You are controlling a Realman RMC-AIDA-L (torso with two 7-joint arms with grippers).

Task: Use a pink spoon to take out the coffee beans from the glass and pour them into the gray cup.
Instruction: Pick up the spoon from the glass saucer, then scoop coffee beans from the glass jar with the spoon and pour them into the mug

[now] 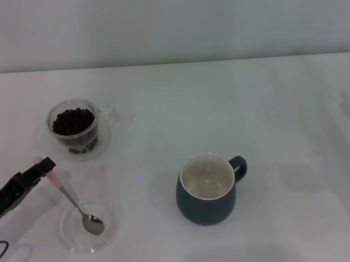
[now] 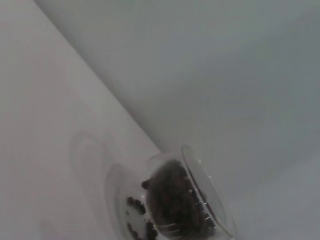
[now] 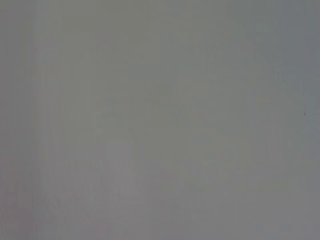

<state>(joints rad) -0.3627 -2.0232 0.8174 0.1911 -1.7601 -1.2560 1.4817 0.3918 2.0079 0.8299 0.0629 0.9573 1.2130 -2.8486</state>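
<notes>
While clamped on the pink spoon (image 1: pixel 65 194) at lower left, left gripper (image 1: pixel 45 168), bowl resting in glass dish (image 1: pixel 86 228).

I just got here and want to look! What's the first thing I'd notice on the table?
Probably the gray cup, alone and empty near the middle. Next, the glass full of dark coffee beans, farther back on the left. In front of it the left gripper is at the pink spoon, whose bowl rests in a clear dish.
</notes>
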